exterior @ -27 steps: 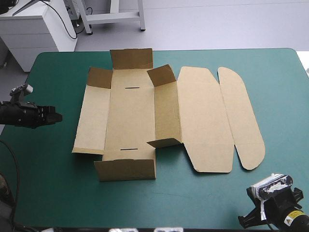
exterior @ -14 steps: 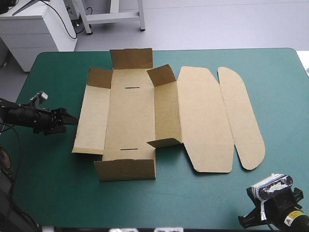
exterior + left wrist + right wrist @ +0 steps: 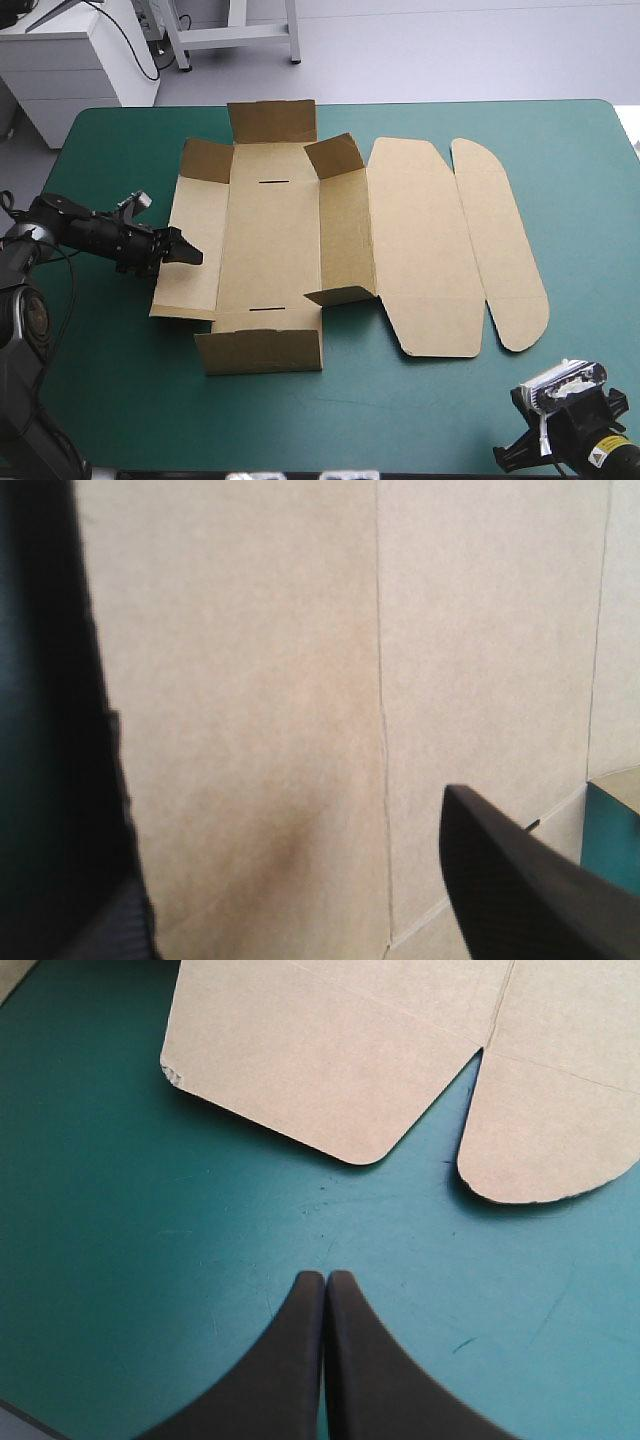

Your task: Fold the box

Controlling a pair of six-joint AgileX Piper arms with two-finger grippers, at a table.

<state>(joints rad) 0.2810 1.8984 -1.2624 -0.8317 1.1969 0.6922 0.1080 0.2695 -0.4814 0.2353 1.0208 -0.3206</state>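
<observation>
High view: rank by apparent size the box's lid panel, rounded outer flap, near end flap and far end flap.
lid panel
rounded outer flap
near end flap
far end flap
Last two unsure: the near one sits closer to the camera.

High view: taken from above and behind, faced forward and down. The whole table (image 3: 420,400) is covered, out to its far edge.

Left wrist view: taken from over the left gripper (image 3: 188,252), very close. Nearly everything is filled by the brown board of the box (image 3: 250,680). The box's left panel is shared with the high view.

Right wrist view: taken from over the right gripper (image 3: 325,1278), faced down at the teal-green cover (image 3: 150,1260), less close. The box's rounded near right corners are shared with the high view.
</observation>
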